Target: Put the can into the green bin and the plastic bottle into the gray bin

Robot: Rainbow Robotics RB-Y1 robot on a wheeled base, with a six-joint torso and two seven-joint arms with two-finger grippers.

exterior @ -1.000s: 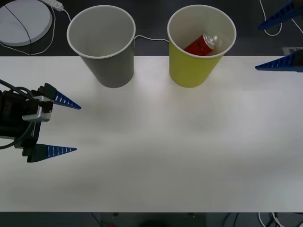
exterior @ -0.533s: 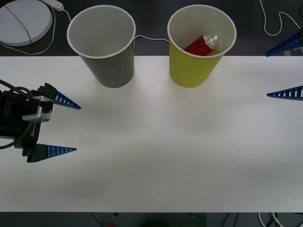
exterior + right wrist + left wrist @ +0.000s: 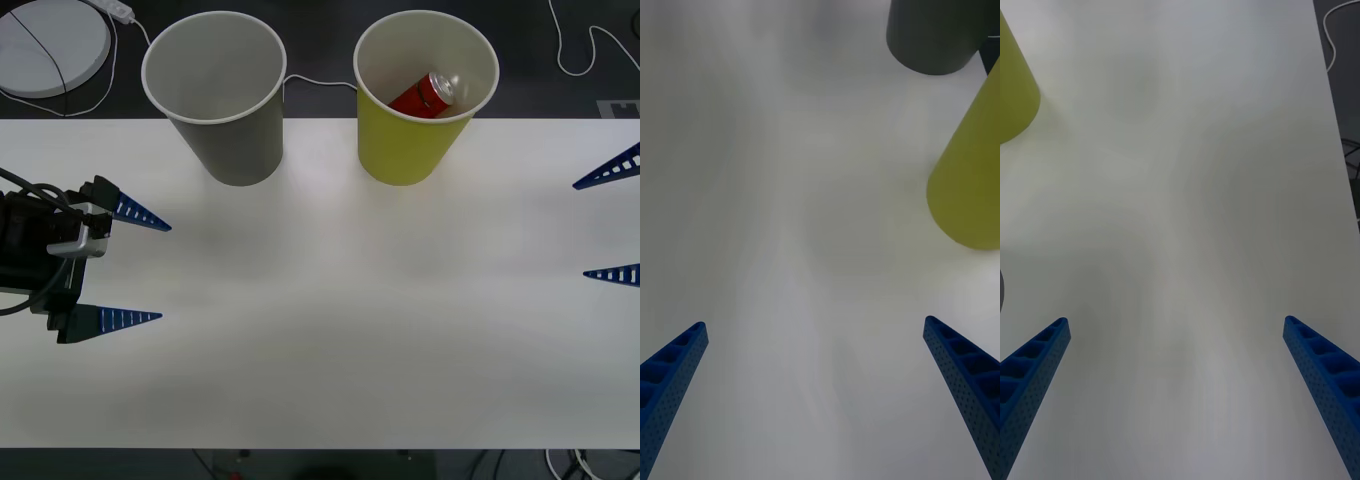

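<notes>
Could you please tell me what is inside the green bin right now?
The can lies tilted inside the green bin, silver top up. The bin's wall hides its lower end.

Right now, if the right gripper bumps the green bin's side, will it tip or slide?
The green bin looks likely to tip: it is tall and tapers to a narrow base. It seems light, holding just the can, which leans inside and might shift. On the smooth white table, it may slide first.

Can partly behind bin rim
</notes>
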